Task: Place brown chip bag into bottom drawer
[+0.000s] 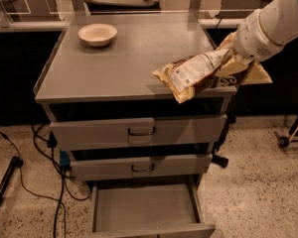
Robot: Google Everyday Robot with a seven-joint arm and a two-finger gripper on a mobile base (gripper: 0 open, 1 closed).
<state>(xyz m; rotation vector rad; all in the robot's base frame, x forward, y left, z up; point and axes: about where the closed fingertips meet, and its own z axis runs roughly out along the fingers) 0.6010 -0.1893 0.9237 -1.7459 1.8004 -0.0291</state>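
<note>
The brown chip bag (pixel 196 76) is seen held clear of the grey worktop (pixel 114 68), at about 3 o'clock of that surface, over its front right corner. The bag is tilted: its lower end points toward 8 o'clock and overlaps the worktop's front edge, while its upper end is taken up at the pincer (pixel 232 63). The pincer is pressed together on that upper end, pinching the crinkled foil, and part of the bag is spread out behind it toward 4 o'clock. The white arm (pixel 273 26) is seen entering from 2 o'clock. A shadow of the bag is cast on the worktop just beside its lower end.

A small cream bowl (pixel 98 34) is set upright at 10 o'clock on the worktop, well apart from the bag.

Below the worktop, the top drawer (pixel 99 132) and the middle drawer (pixel 104 167) are each fitted with a dark bar handle. The bottom drawer (pixel 144 207) is pulled out at 6 o'clock, its flat grey inside exposed. Dark cables (pixel 39 152) are trailed over the speckled floor (pixel 258 197) at 8 o'clock.
</note>
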